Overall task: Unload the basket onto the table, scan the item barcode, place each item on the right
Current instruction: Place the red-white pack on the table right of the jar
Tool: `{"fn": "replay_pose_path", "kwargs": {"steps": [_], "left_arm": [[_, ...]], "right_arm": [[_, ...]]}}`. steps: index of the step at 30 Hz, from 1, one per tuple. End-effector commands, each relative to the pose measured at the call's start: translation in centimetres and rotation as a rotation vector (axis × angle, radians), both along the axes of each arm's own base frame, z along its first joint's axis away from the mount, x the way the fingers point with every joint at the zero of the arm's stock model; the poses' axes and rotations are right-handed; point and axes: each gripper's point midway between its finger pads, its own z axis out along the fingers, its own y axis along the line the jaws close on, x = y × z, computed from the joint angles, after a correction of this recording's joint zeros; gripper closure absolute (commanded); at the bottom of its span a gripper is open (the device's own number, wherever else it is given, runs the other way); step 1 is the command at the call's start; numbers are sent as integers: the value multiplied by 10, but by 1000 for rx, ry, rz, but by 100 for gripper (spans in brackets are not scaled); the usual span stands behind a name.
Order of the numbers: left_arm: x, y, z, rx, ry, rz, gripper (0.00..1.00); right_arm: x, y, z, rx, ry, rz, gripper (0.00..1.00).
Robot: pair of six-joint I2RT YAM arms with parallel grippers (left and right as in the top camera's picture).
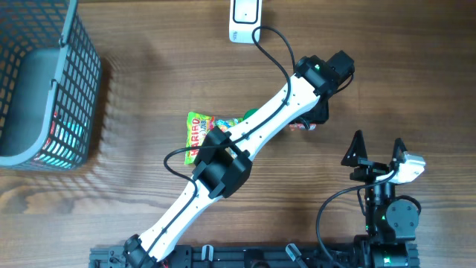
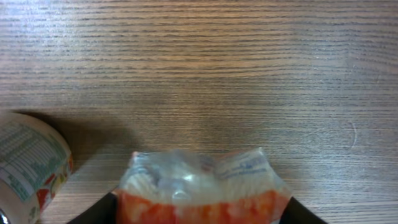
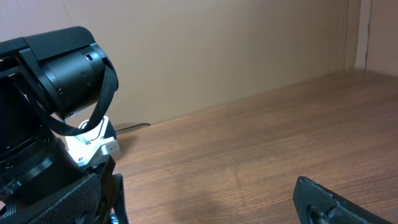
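A small packet, clear at the top and orange below, sits between the two dark fingers of my left gripper, and its sides press against both. Overhead, that gripper hangs right of the table's middle, with a bit of the red packet showing beneath it. The white barcode scanner stands at the far edge, apart from the packet; it also shows in the right wrist view. My right gripper rests near the front right, open and with nothing between its fingers.
A green and yellow gummy bag lies under the left arm. A round container with a printed label stands left of the packet. A grey wire basket holding items fills the left side. The left arm's black cable runs toward the left wrist.
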Motion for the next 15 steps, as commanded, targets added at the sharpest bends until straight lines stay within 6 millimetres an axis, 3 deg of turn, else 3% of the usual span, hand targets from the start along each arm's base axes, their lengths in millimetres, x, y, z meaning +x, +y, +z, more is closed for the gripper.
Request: {"fn": "replay_pose_path", "kwargs": {"steps": [1, 4, 5, 6, 9, 12, 15], "left_arm": [[-1, 7, -8, 38, 10, 19, 40], [-2, 13, -8, 56, 22, 17, 31], [-1, 14, -7, 58, 18, 6, 6], [0, 15, -5, 55, 13, -9, 0], [6, 18, 13, 35, -15, -14, 0], [22, 23, 62, -30, -111, -21, 0], [44, 38, 139, -112, -284, -30, 0]], "right_arm": [[0, 2, 0, -17, 1, 12, 0], [0, 2, 0, -17, 1, 12, 0], [0, 2, 0, -17, 1, 12, 0], [0, 2, 0, -17, 1, 12, 0], [0, 2, 0, -17, 1, 12, 0], [0, 2, 0, -17, 1, 12, 0], [0, 2, 0, -17, 1, 12, 0]]}}
